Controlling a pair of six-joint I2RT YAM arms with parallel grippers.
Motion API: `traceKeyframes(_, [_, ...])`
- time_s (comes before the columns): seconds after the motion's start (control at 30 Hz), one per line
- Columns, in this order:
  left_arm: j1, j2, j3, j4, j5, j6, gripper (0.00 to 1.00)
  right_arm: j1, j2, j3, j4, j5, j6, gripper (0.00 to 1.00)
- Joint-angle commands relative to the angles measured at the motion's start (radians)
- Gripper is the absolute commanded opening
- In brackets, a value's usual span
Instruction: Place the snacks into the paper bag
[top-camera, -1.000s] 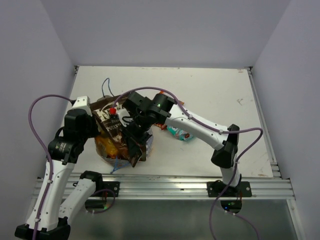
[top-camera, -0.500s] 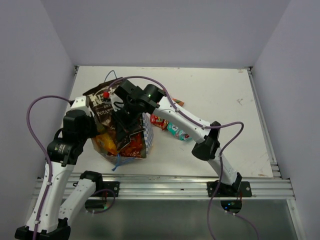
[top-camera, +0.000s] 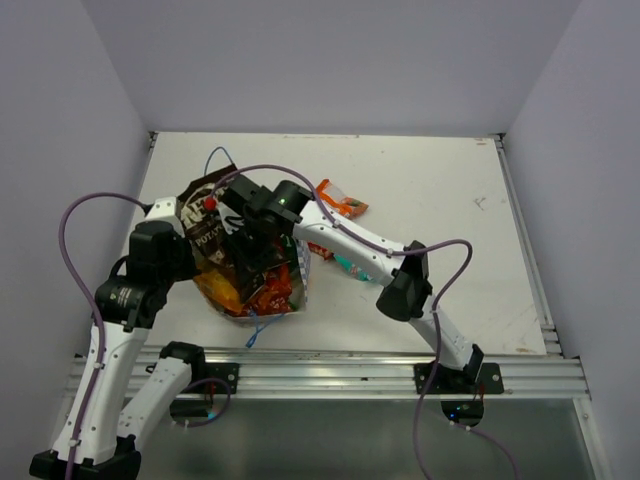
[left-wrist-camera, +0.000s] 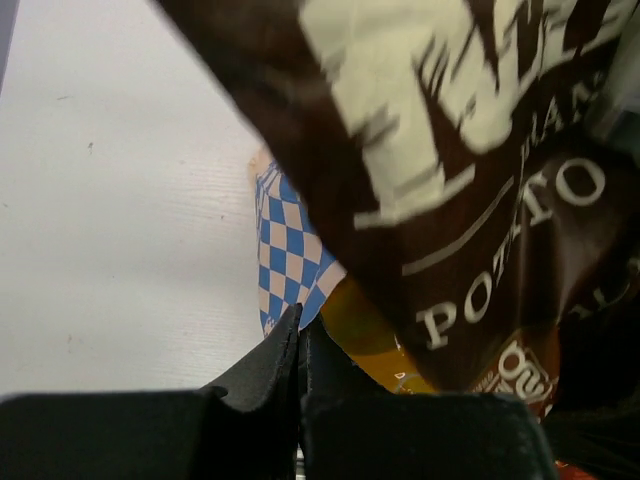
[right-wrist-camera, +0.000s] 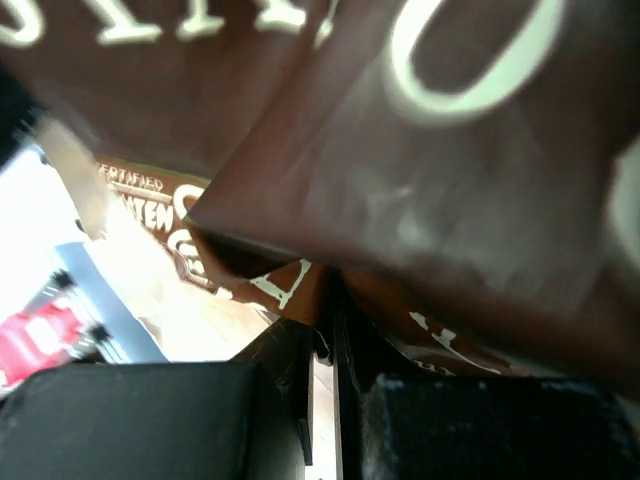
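The white paper bag (top-camera: 296, 292), checkered blue along its base (left-wrist-camera: 285, 235), stands at the front left, stuffed with red-orange (top-camera: 268, 292) and yellow-orange (top-camera: 220, 287) snacks. My right gripper (right-wrist-camera: 328, 335) is shut on the edge of a dark brown chip packet (top-camera: 204, 218), held over the bag's mouth and leaning toward the back left. In the left wrist view the same packet (left-wrist-camera: 480, 150) fills the upper right. My left gripper (left-wrist-camera: 300, 325) is shut at the bag's left rim, its tips pinched at the checkered paper. An orange packet (top-camera: 340, 203), a red one (top-camera: 318, 248) and a teal one (top-camera: 350, 266) lie on the table to the right.
Blue string handles loop out behind the bag (top-camera: 214, 160) and in front of it (top-camera: 262, 330). My right arm (top-camera: 350, 235) stretches across the loose packets. A metal rail (top-camera: 330, 372) runs along the near edge, and the walls stand close on both sides.
My right gripper carried the brown packet down and toward the back left over the bag. The right arm swung left, uncovering the orange packet. The left arm stayed put.
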Motion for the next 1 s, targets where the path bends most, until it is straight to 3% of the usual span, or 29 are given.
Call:
traceKeyframes(0.0, [-0.005, -0.01, 0.029, 0.082, -0.004, 0.014, 0.0, 0.03, 0.019, -0.148, -0.263, 0.173, -0.078, 0.0])
traceKeyframes(0.1, [-0.005, -0.01, 0.023, 0.09, -0.002, 0.012, 0.0, 0.03, 0.006, -0.152, -0.269, 0.193, -0.078, 0.0])
traceKeyframes(0.27, [-0.005, 0.002, 0.024, 0.094, 0.005, 0.014, 0.0, 0.029, -0.019, 0.021, -0.275, 0.225, -0.071, 0.0])
traceKeyframes(0.33, [-0.005, 0.005, 0.027, 0.094, 0.007, 0.015, 0.0, 0.02, -0.063, 0.072, -0.269, 0.232, -0.072, 0.33])
traceKeyframes(0.37, [-0.005, 0.005, 0.027, 0.094, 0.007, 0.015, 0.0, 0.017, -0.083, 0.081, -0.263, 0.241, -0.071, 0.43])
traceKeyframes(0.6, [-0.005, 0.024, 0.026, 0.1, 0.008, 0.017, 0.0, -0.035, -0.368, 0.074, -0.117, 0.278, -0.043, 0.81])
traceKeyframes(0.77, [-0.005, 0.03, 0.034, 0.105, 0.001, 0.017, 0.0, -0.215, -0.575, -0.177, 0.061, 0.339, 0.0, 0.88])
traceKeyframes(0.83, [-0.005, 0.033, 0.038, 0.102, -0.002, 0.017, 0.0, -0.324, -0.582, -0.298, 0.096, 0.376, -0.005, 0.88])
traceKeyframes(0.97, [-0.004, 0.036, 0.054, 0.094, -0.021, 0.02, 0.0, -0.41, -0.479, -0.389, 0.136, 0.449, -0.076, 0.89])
